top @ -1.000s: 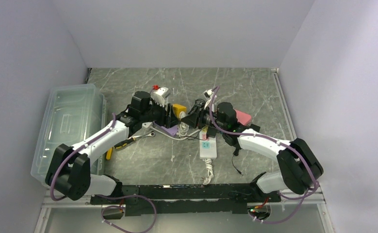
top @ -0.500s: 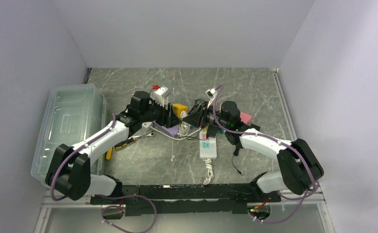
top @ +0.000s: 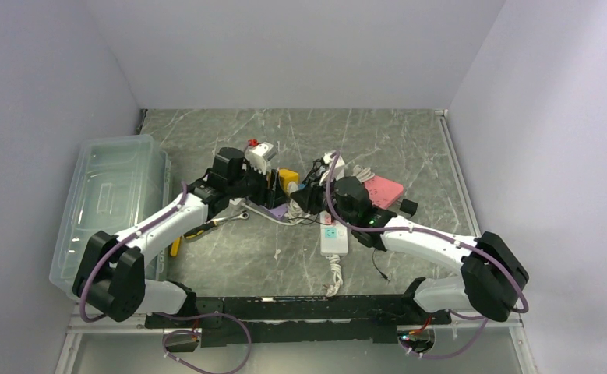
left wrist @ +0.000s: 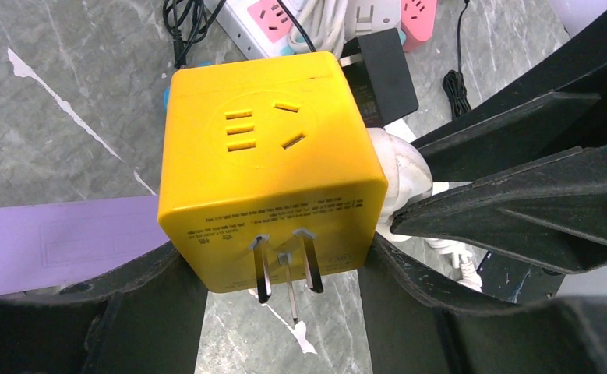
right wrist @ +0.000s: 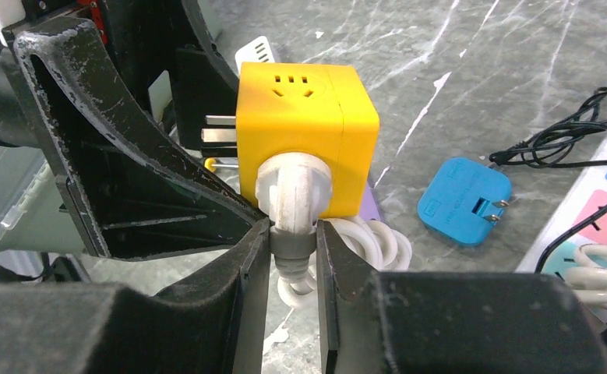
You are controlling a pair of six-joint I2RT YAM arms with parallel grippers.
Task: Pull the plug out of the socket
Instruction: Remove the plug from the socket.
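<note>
The white plug (right wrist: 294,195) is seated in one side face of the yellow socket cube (right wrist: 308,132), with its round head pressed flat against that face. The grey neck of the plug is pinched by the right pincer (right wrist: 294,241), one finger on each side, and a white cable is coiled just below it. The cube is clamped at its two opposite sides by the left pincer (left wrist: 280,273); its metal prongs are turned toward the left wrist camera and one outlet face is turned up.

In the top view both are found near the middle of the counter (top: 393,140), where the two pincers meet. A blue adapter (right wrist: 464,200) is seen at 4 o'clock from the cube in the right wrist view, lying flat on the counter. A purple flat piece (left wrist: 58,241) is lying under the cube's 8 o'clock side. A black adapter (left wrist: 382,74) is placed at 1 o'clock, beside a white power strip (left wrist: 277,19) with pink outlets. In the top view a clear plastic bin (top: 113,202) is set at 9 o'clock, at the counter's edge.
</note>
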